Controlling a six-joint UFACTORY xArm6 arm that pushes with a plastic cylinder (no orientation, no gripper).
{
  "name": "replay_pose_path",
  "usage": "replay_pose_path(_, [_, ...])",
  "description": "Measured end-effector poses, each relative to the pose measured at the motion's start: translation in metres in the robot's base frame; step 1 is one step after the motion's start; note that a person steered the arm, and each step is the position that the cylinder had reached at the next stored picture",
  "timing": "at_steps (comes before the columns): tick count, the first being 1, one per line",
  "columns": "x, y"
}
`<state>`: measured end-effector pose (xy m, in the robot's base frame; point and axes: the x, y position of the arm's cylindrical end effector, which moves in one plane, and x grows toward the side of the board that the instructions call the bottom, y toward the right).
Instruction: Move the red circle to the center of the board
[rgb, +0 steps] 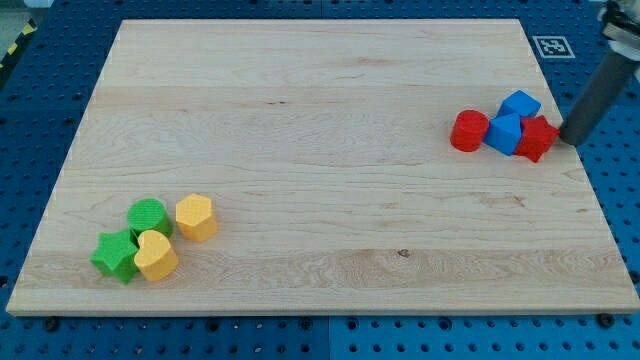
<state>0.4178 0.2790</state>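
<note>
The red circle (468, 131) lies near the view's right edge of the wooden board (320, 120), at the left end of a tight cluster. To its right sit a blue block (505, 133), another blue block (520, 104) above it, and a red star-like block (538, 138). My tip (566, 139) is at the board's right edge, just right of the red star-like block, on the far side of the cluster from the red circle.
At the view's lower left are a green circle (148, 216), a green star (116, 256), a yellow heart (155, 256) and a yellow hexagon (196, 217). A printed marker tag (551, 46) sits off the board's top right corner.
</note>
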Motion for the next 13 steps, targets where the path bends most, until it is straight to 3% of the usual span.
replay_pose_path(2, [-0.009, -0.125])
replay_pose_path(4, [-0.027, -0.176])
replay_pose_path(6, [-0.035, -0.120])
replay_pose_path(9, [-0.029, -0.160])
replay_pose_path(13, [0.013, -0.162])
